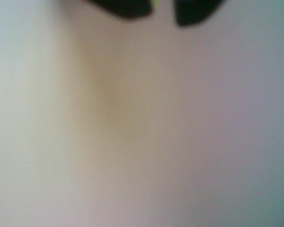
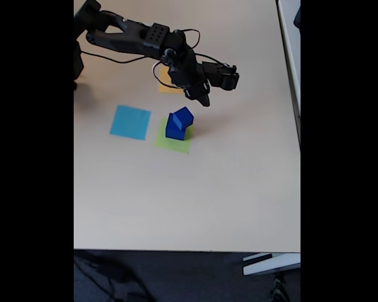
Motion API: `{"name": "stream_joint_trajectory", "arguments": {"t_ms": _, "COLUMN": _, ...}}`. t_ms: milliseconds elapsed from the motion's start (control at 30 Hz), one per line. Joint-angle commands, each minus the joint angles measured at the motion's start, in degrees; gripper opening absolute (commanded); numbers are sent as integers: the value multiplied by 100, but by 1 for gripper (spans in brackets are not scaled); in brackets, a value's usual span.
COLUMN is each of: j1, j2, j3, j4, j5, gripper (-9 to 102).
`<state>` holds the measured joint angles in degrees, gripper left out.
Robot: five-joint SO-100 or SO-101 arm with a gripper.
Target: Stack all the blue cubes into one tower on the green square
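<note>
In the fixed view the blue cubes (image 2: 178, 123) stand as a small tower on the green square (image 2: 171, 142), which lies flat on the pale counter (image 2: 227, 189). The tower sits toward the square's upper right part, and its upper part looks turned relative to the block beneath; how many cubes make it up cannot be told at this size. The claw (image 2: 203, 99) hangs just above and to the right of the tower, apart from it, at the end of the black arm (image 2: 138, 36) that reaches in from the upper left. Nothing is seen between its fingers here, though their spread is too small to read. In the wrist view two dark blurred fingertips (image 1: 125, 7) enter from the top edge with a narrow gap between them, over a blurred stretch of pale surface; whether the claw is parted or closed as far as it goes cannot be told. Just left of the green square lies a light-blue square (image 2: 130, 121), and above it, partly hidden by the arm, an orange square (image 2: 166, 87).
</note>
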<state>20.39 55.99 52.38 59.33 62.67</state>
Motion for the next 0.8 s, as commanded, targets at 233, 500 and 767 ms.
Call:
{"name": "stream_joint_trajectory", "arguments": {"t_ms": 233, "j1": 123, "j2": 721, "j3": 114, "j4": -158, "j5": -70, "gripper": 0}}
{"name": "stream_joint_trajectory", "arguments": {"t_ms": 500, "j1": 185, "j2": 1028, "j3": 606, "j4": -176, "j5": -9, "gripper": 0}}
{"name": "stream_joint_trajectory", "arguments": {"t_ms": 767, "j1": 237, "j2": 1046, "j3": 633, "j4": -167, "j5": -70, "gripper": 0}}
